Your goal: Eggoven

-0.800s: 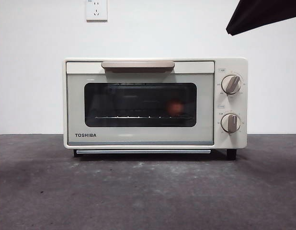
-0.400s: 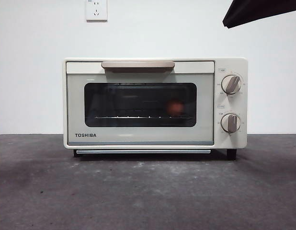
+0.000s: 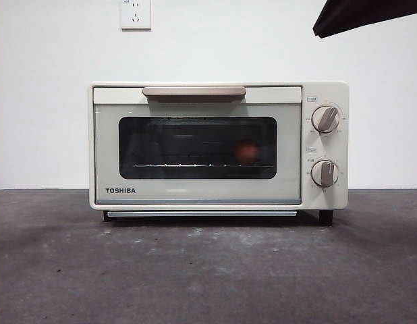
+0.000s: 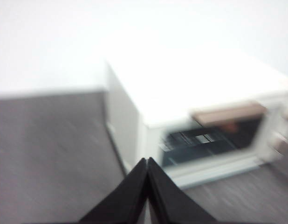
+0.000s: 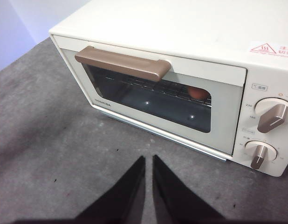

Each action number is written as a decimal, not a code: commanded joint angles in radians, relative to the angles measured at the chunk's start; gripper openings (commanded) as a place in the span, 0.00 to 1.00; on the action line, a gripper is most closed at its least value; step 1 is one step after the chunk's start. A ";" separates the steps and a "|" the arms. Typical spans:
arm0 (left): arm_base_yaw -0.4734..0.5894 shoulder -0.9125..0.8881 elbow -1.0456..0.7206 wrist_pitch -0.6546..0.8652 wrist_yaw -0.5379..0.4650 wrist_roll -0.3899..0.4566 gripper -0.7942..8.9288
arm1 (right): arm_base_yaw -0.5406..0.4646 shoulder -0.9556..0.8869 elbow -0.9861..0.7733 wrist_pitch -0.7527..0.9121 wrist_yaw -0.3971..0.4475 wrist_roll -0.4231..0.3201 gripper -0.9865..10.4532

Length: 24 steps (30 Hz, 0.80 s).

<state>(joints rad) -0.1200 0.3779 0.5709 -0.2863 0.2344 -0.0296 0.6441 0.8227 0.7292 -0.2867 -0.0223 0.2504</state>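
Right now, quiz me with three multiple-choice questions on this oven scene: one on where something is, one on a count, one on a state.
1. Where is the egg?
A. on the table
B. on the rack inside the toaster oven
C. on top of the oven

2. How many knobs does the oven have?
A. one
B. two
C. three

3. How is the oven door?
A. shut
B. wide open
C. removed

Answers: 1 B, it shows through the dark glass; 2 B, upper knob and lower knob; 3 A, it sits flush with the handle upright.
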 commanded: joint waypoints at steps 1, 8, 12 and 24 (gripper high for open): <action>0.031 -0.054 -0.090 0.098 -0.025 0.061 0.09 | 0.006 0.005 0.011 0.010 0.004 -0.007 0.09; 0.090 -0.277 -0.342 0.227 -0.082 0.070 0.09 | 0.006 0.004 0.011 0.010 0.004 -0.007 0.09; 0.114 -0.369 -0.430 0.218 -0.082 0.070 0.09 | 0.006 0.005 0.011 0.010 0.004 -0.007 0.09; 0.129 -0.375 -0.568 0.166 -0.082 0.042 0.09 | 0.006 0.004 0.011 0.014 0.004 -0.007 0.09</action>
<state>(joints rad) 0.0063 0.0055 0.0315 -0.1360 0.1555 0.0257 0.6441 0.8215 0.7292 -0.2829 -0.0223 0.2504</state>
